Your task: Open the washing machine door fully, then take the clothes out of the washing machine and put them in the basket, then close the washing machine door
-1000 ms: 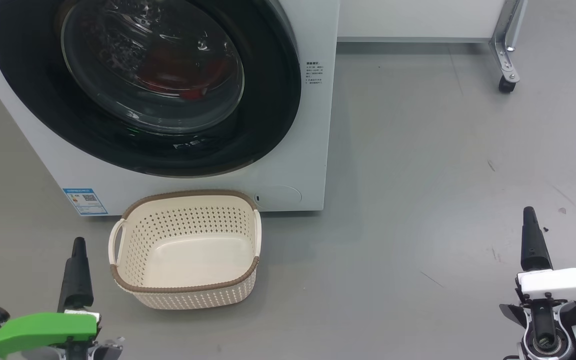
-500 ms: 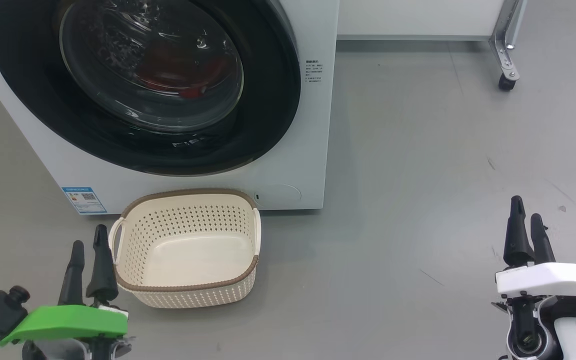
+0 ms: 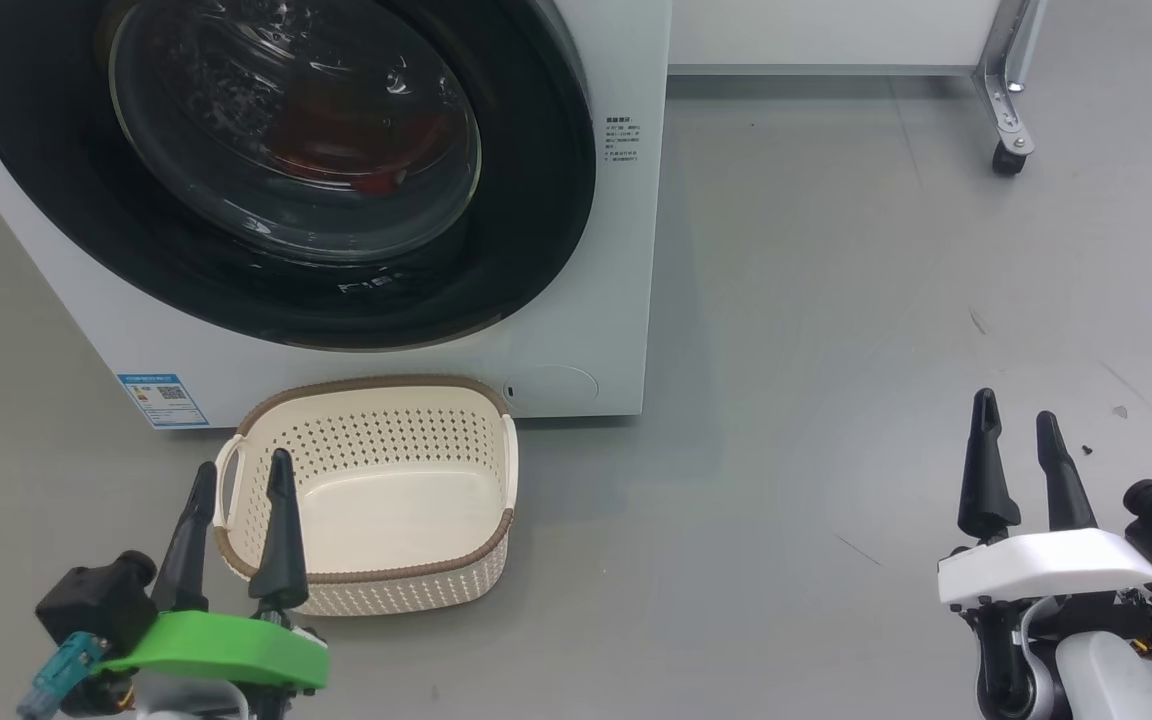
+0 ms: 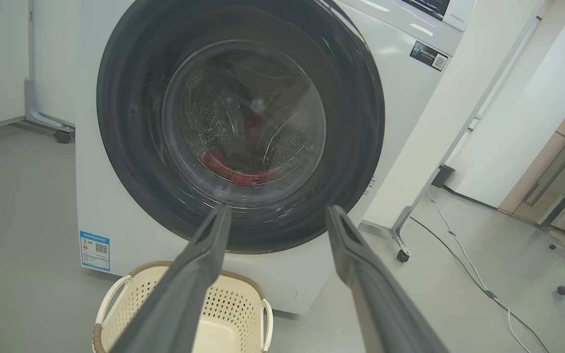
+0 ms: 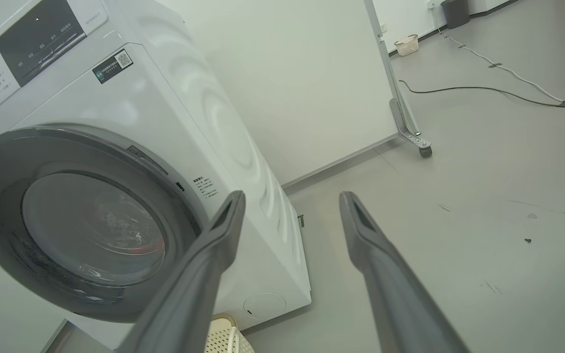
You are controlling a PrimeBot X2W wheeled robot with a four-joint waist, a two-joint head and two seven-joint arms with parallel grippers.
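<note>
Left gripper (image 3: 242,465) & right gripper (image 3: 1014,407): both spread wide, nothing held.
L one hangs low at the front-left of the basket (image 3: 366,383), overlapping its left rim in head view; R one well apart over bare floor (image 3: 836,300). Washing machine door (image 3: 536,200) sits closed on the washing machine (image 3: 626,260); red clothes (image 3: 356,170) show thru the glass, low in the drum. Basket stands on the floor just in front of the machine.

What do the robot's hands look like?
Each has two long, dark, pointy fingers. The left gripper has a bright green cover, the right gripper a white cover. Each carries a little black block with a teal plug.
</note>
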